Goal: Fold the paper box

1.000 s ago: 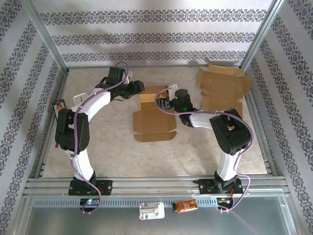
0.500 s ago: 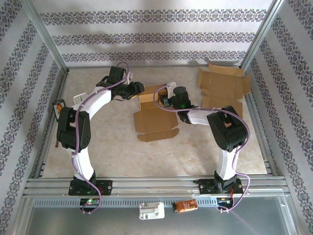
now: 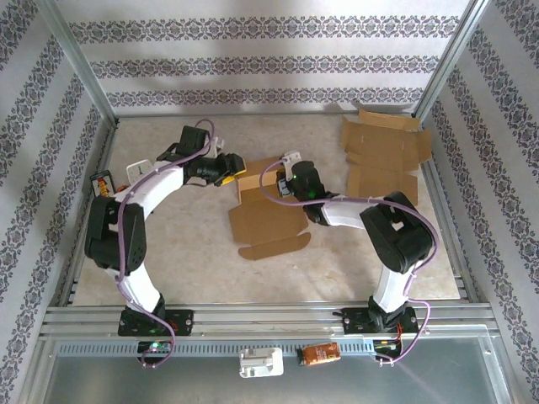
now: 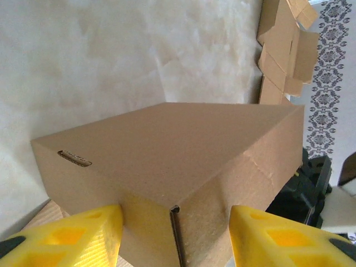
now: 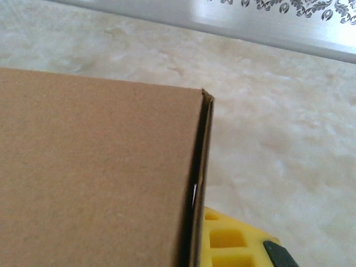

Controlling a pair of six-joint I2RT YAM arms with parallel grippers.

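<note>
Both arms have shifted in the last second: the left gripper (image 3: 233,172) has dropped toward the upper-left corner of the paper box (image 3: 268,215), the right gripper (image 3: 286,175) has shifted only slightly at the box's upper-right side, and the box has turned a little, its loose lid flap (image 3: 274,246) swinging down and to the right.

The box sits mid-table, just above the centre of the overhead frame. Bare table (image 3: 185,252) lies open to its left and below it, right down to the near rail (image 3: 253,313). Above it there is a clear strip before the papered back wall (image 3: 269,63).

On the right, the right arm's forearm (image 3: 345,210) crosses close beside the box and takes up that side. A second flat cardboard blank (image 3: 383,156) lies well apart at the upper right, against the corner post. A small orange-and-black device (image 3: 101,181) sits at the left edge, behind the left arm.

The box's long axis runs up and down the frame, leaning so the lower end points right. Its raised walls are at the upper end and the lid lies flat at the lower end.

In the left wrist view, the yellow fingers (image 4: 83,233) sit against the cardboard on either side of one box corner, gripping it. In the right wrist view, one yellow finger (image 5: 233,239) lies against the box wall's edge. Its partner is hidden behind the cardboard, so I cannot tell whether those jaws have closed.
</note>
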